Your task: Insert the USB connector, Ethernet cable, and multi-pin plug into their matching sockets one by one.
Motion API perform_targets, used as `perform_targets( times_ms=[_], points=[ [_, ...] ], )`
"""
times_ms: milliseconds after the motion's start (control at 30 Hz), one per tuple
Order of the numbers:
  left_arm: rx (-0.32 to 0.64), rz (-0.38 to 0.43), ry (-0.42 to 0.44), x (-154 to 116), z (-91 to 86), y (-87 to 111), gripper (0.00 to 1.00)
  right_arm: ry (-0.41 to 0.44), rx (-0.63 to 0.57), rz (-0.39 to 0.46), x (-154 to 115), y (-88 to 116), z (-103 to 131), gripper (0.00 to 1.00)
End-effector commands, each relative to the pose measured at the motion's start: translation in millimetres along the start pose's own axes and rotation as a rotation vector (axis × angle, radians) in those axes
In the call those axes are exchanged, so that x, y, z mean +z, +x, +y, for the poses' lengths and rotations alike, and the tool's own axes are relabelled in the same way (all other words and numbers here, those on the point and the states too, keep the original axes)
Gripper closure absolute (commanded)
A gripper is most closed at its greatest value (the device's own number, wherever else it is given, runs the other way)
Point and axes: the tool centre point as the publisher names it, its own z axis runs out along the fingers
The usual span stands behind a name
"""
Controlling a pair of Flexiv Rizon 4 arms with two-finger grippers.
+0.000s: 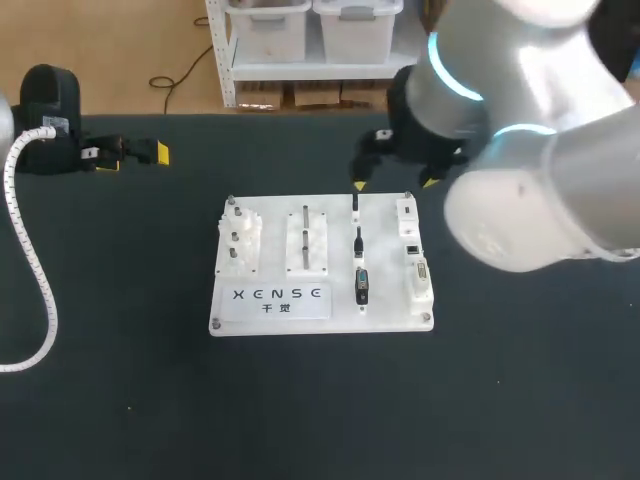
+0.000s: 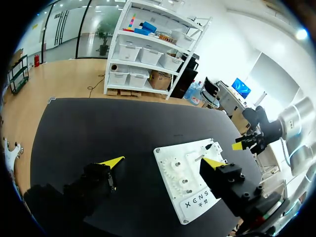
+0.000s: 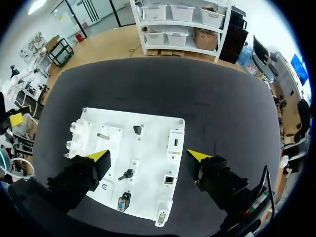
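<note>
A white board [image 1: 275, 250] lies mid-table. In a column on it rest the USB connector [image 1: 356, 203], the Ethernet cable plug [image 1: 358, 243] and the dark multi-pin plug [image 1: 362, 285]. Their sockets [image 1: 412, 250] line the board's right edge. My right gripper [image 1: 395, 182] hangs open above the board's far edge, holding nothing. From its wrist, the USB connector [image 3: 138, 130], Ethernet plug [image 3: 127, 174] and multi-pin plug [image 3: 123, 202] lie under and between its fingers, with the sockets [image 3: 169, 179] beside them. My left gripper [image 1: 130, 155] stands open at the far left, well away from the board [image 2: 195, 195].
Two white holder blocks [image 1: 240, 235] [image 1: 305, 240] occupy the board's left half. A white ribbed hose [image 1: 30, 250] from my left arm curves over the table's left side. Black tabletop surrounds the board on all sides.
</note>
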Motion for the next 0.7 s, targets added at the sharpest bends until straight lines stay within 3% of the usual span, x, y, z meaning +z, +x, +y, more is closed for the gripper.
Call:
perform_targets(
  times_ms=[33,167,700],
  points=[
    [0.000,0.000,0.000,0.0,0.0,0.0,0.00,0.247,0.012,0.007,14.7,-2.2,8.7,0.00],
    [0.000,0.000,0.000,0.0,0.0,0.0,0.00,0.186,0.038,-0.017,16.8,-3.0,11.3,0.00],
    [0.000,0.000,0.000,0.0,0.0,0.0,0.00,0.186,0.038,-0.017,16.8,-3.0,11.3,0.00]
  ],
)
